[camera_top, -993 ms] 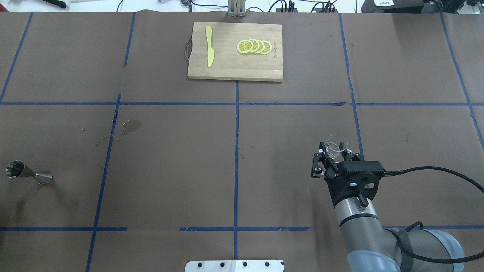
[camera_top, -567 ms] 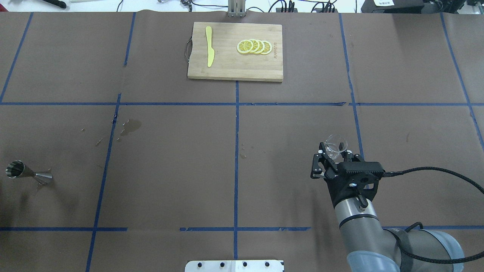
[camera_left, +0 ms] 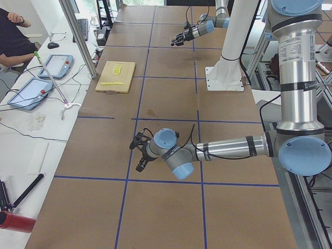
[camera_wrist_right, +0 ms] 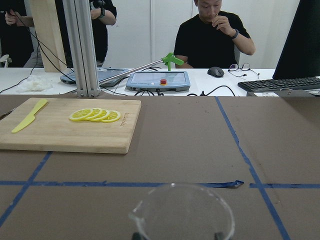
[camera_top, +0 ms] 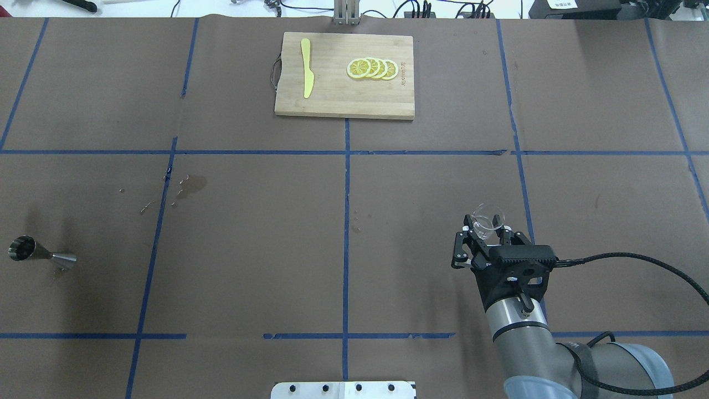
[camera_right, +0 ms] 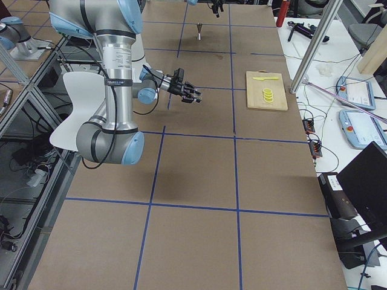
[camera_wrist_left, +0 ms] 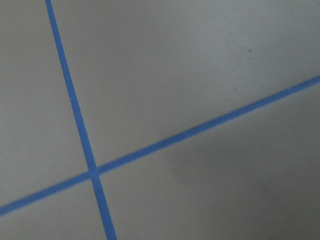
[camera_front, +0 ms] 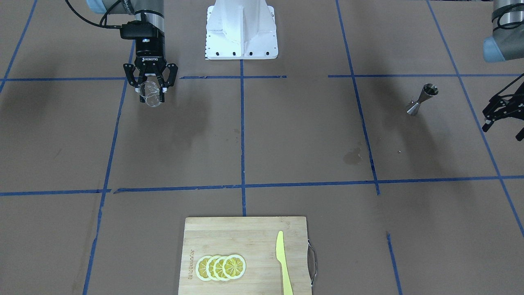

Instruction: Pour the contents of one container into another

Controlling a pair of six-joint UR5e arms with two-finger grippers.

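Observation:
My right gripper (camera_top: 487, 235) is shut on the clear glass cup (camera_top: 488, 219) and holds it above the right half of the table. From across the table the same cup (camera_front: 150, 95) hangs between the right gripper's (camera_front: 151, 91) fingers, and its rim (camera_wrist_right: 183, 209) fills the bottom of the right wrist view. The silver jigger (camera_top: 34, 252) stands upright far off at the left side, also seen as a jigger (camera_front: 423, 98) from the front. My left gripper (camera_front: 502, 125) hovers open just beside it, partly cut by the frame edge. The left wrist view holds only paper and blue tape.
A wooden cutting board (camera_top: 343, 100) with lemon slices (camera_top: 372, 68) and a yellow knife (camera_top: 306, 75) lies at the far middle. A wet stain (camera_top: 191, 185) marks the paper left of centre. People sit at a desk (camera_wrist_right: 165, 80) beyond the far edge.
My right gripper has drawn back slightly toward the robot's base with the cup still in it. The jigger has not moved.

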